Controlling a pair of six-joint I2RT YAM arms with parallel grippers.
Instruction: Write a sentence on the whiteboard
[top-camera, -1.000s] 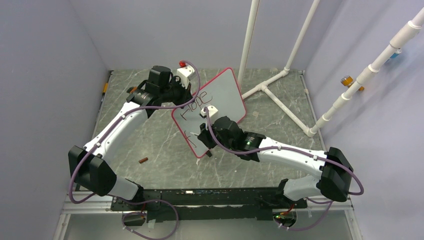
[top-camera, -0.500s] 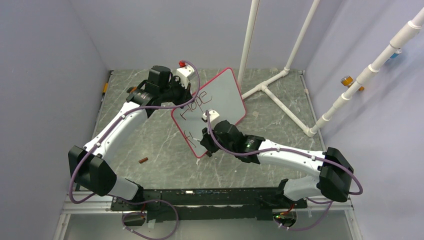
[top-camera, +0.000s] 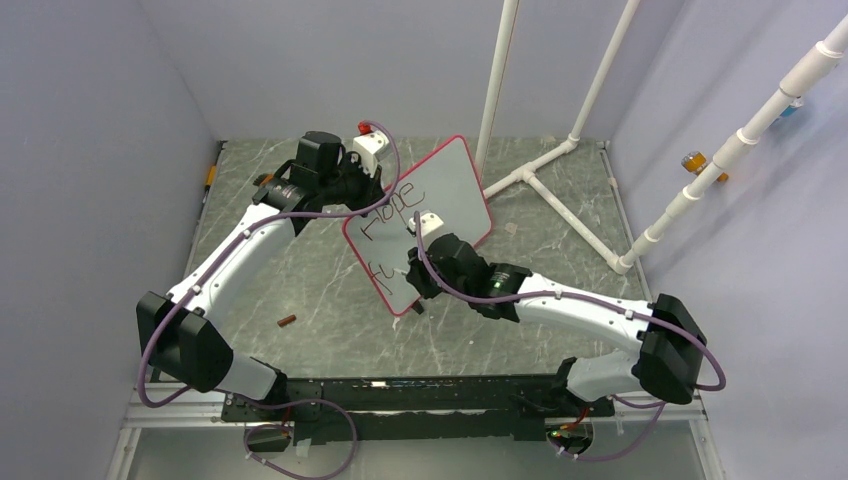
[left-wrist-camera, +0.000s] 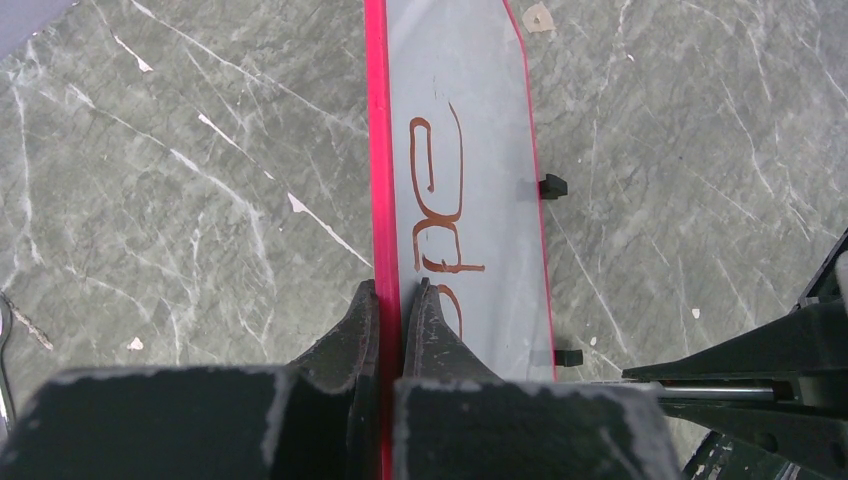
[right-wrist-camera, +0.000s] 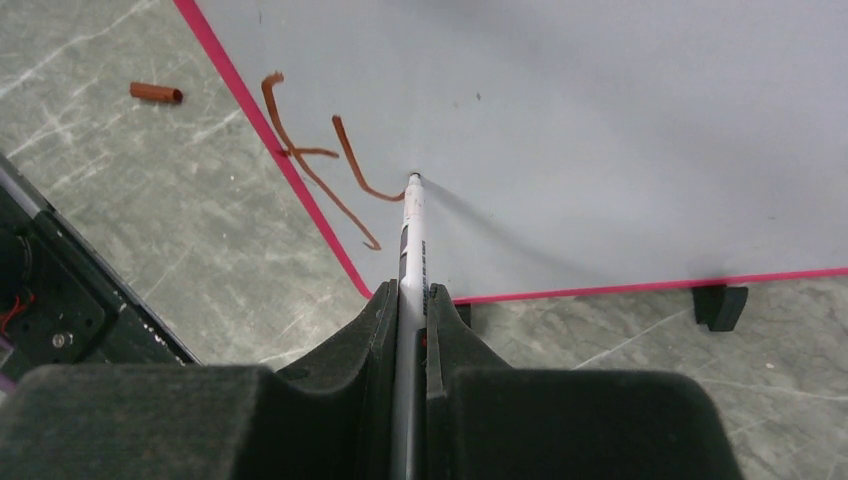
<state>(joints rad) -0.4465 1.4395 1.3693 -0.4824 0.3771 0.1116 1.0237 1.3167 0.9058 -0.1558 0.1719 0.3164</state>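
Whiteboard (top-camera: 455, 185) stands propped up, its red upper edge pinched by the left gripper (left-wrist-camera: 392, 292). Right gripper (right-wrist-camera: 410, 292) clamps a marker (right-wrist-camera: 412, 230), tip on the board's lower corner. Line 2 of the sentence (right-wrist-camera: 320, 165) looks barely begun; next, a light, steady stroke onward.

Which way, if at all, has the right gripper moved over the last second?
Yes, slightly. The right gripper has slid rightward across the whiteboard, further from its red left edge, carrying the marker along the second line.
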